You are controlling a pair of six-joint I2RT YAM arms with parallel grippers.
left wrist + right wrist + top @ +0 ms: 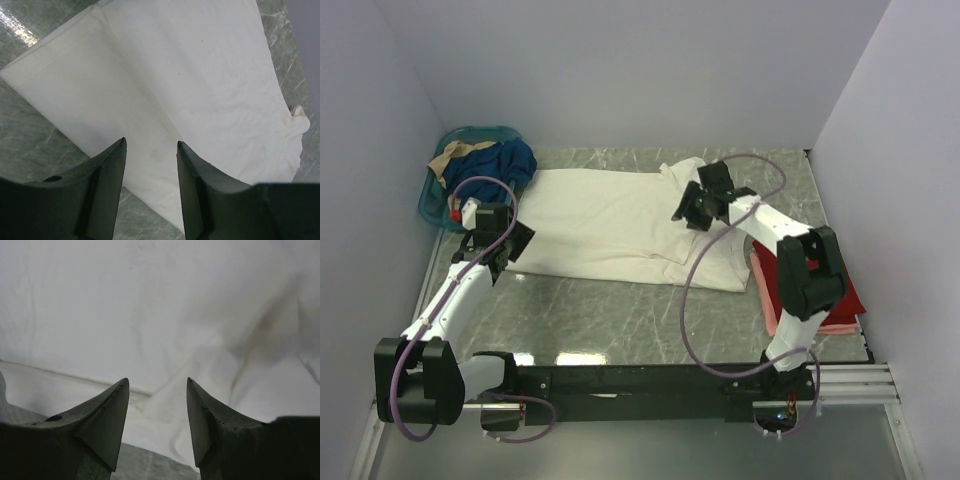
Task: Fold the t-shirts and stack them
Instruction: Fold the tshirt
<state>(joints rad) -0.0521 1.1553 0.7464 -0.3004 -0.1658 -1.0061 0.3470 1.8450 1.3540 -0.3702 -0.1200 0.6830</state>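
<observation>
I kept the left gripper (150, 145) released, jaws apart and empty. It was poised above the hem end of the cream-white t-shirt (610, 220), toward the left edge of the table (620, 320). A long crease or layer edge ran under the jaws, and I judged this the pick point for the next fold.

The right gripper (157, 382) was likewise released and grasping nothing. It hovered low over the wrinkled shoulder end of the same garment, toward the right edge. With one gripper stationed at each end, the cloth could be lifted evenly.

The cream-white t-shirt lay flat across the middle of the table, nearer the far edge, with its length running left to right. The red t-shirt (849, 296) rested folded on the pink t-shirt (832, 327) at the right edge, beneath the right arm. I took that to be the stack awaiting the cream one.

A teal basket (426, 206) holding blue cloth (506, 160) occupied the far left corner, clear of the fold.
</observation>
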